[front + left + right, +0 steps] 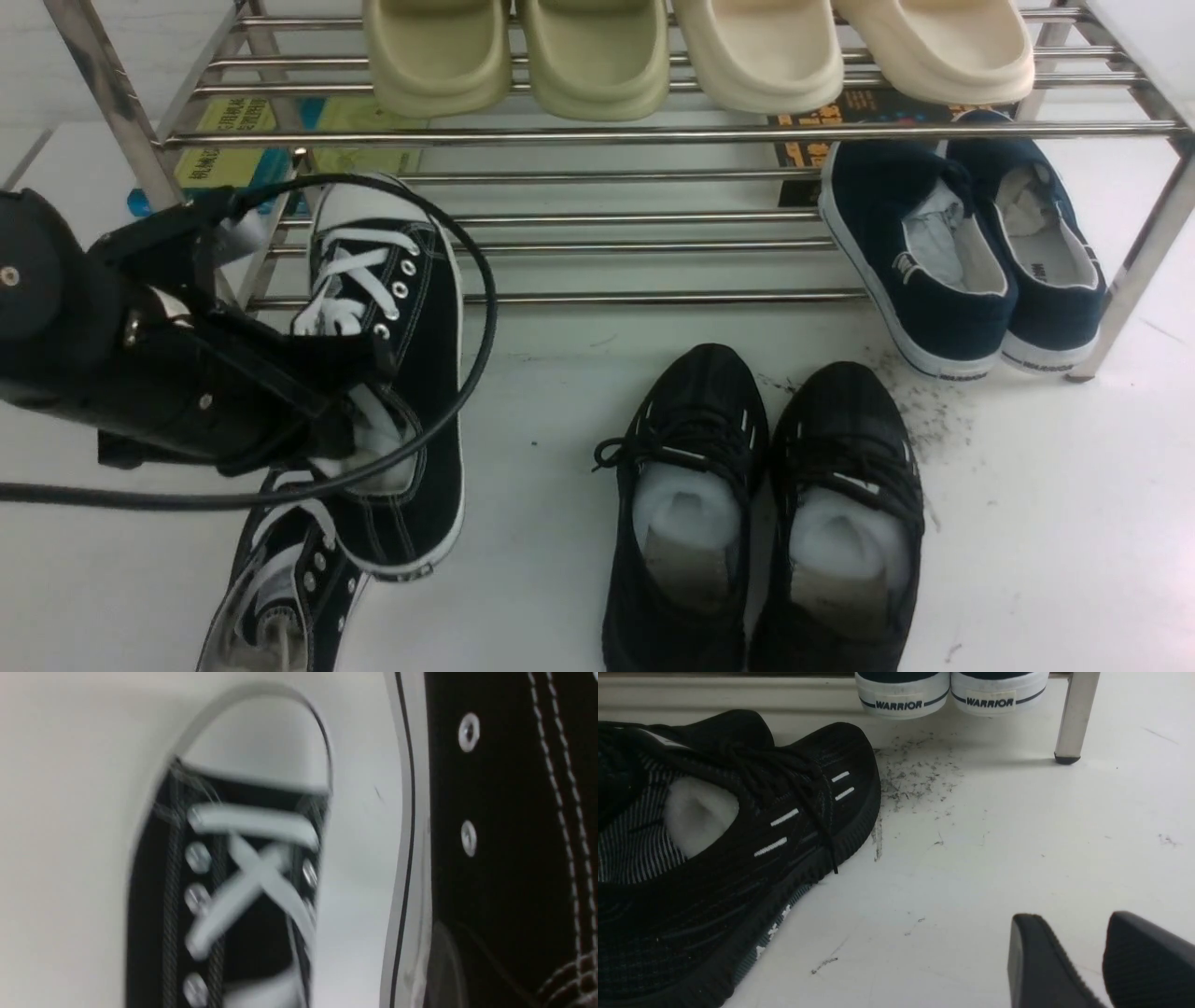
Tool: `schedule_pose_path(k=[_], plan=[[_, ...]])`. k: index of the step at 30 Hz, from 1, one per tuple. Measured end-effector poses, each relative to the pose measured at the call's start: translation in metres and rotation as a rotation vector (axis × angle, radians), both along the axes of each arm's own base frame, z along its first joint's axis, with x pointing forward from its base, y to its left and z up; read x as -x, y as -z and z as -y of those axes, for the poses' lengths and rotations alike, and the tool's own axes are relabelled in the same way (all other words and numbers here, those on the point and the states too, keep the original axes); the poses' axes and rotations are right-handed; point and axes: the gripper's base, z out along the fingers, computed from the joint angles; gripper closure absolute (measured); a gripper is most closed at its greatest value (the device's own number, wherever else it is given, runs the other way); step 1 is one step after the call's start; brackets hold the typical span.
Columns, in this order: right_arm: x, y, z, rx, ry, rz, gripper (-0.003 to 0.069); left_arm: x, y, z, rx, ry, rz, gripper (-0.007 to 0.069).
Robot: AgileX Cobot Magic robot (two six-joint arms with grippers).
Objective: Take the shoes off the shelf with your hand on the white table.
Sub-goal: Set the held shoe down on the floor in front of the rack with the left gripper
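Observation:
My left gripper [366, 403], black with looping cables, is shut on the collar of one black canvas sneaker [411, 308] with white laces. The sneaker is held tilted, its white toe cap at the front of the chrome shelf's [653, 135] lower tier. In the left wrist view the held sneaker's side [504, 835] fills the right edge. The second sneaker [280, 579] lies on the white table [560, 439] at the near left, and shows blurred in the left wrist view [233, 882]. My right gripper [1078, 926] is open and empty, low over the table.
Black mesh running shoes [756, 513] stand mid-table, and one shows in the right wrist view [714, 849]. Navy slip-ons [962, 252] sit on the lower tier at right. Green slides [523, 56] and cream slides [840, 47] sit on top. A shelf leg [1073, 718] stands near dark specks.

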Motion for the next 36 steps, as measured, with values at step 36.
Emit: schedule_pose_path(k=[36], plan=[[0.0, 0.0, 0.0, 0.0, 0.0, -0.001, 0.0421, 0.032, 0.043, 0.064, -0.184, 0.077, -0.162, 0.0614]])
